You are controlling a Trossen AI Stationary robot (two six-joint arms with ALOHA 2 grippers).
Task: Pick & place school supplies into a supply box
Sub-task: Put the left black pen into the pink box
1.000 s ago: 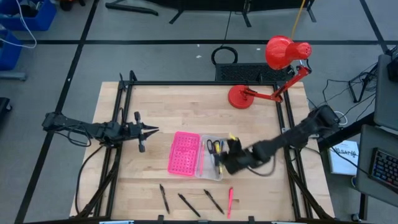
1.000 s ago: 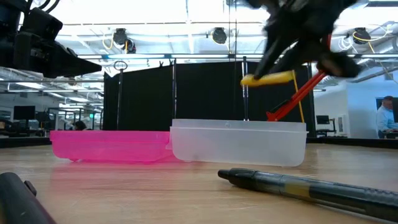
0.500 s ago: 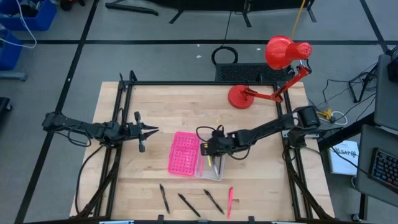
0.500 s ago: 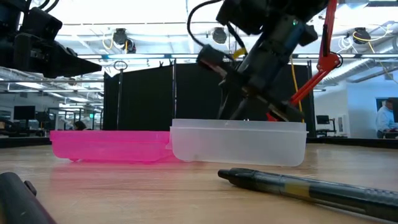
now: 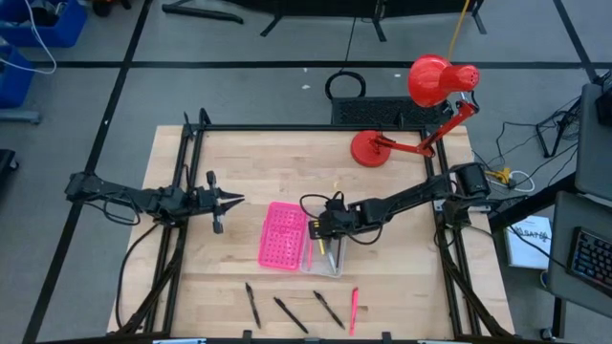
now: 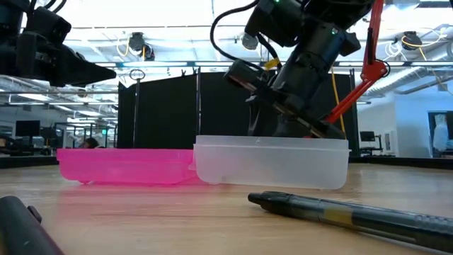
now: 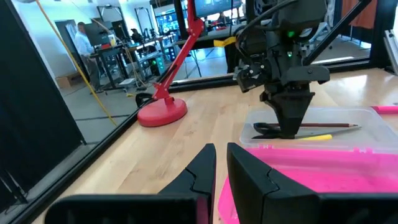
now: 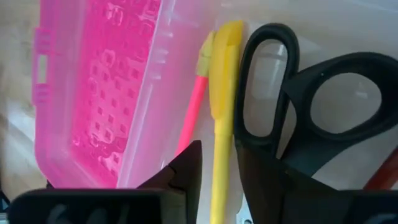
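Observation:
The supply box lies open in the middle of the table: clear half (image 5: 326, 250), pink perforated lid (image 5: 284, 235) flat on its left. Black-handled scissors (image 8: 311, 118) and a pink-red pencil (image 8: 193, 112) lie inside the clear half. My right gripper (image 5: 325, 232) reaches down into that half, opening around a yellow pen (image 8: 222, 93). Three black pens (image 5: 291, 314) and a pink pen (image 5: 353, 311) lie along the near edge. My left gripper (image 5: 229, 200) hovers part open, left of the lid. My right gripper releases the yellow pen's barrel (image 8: 221, 163) from between its two fingers (image 8: 186, 171), coming from above and pointing down into the clear half. The pen runs along the box, beside the scissors' handles. In the left wrist view it lies level and low inside the box (image 7: 314, 136).
A red desk lamp (image 5: 421, 115) stands on its round base at the far right of the table. Dark frame rails (image 5: 182, 191) run along both sides. Bare wood lies between the box and the near row of pens. One black pen (image 6: 354, 212) lies close before the low camera.
My right gripper carried the yellow pen leftward from beside the box's right side, then down into the clear half, where it has stayed for the last half second. The pen went from held high above the box to low inside it.

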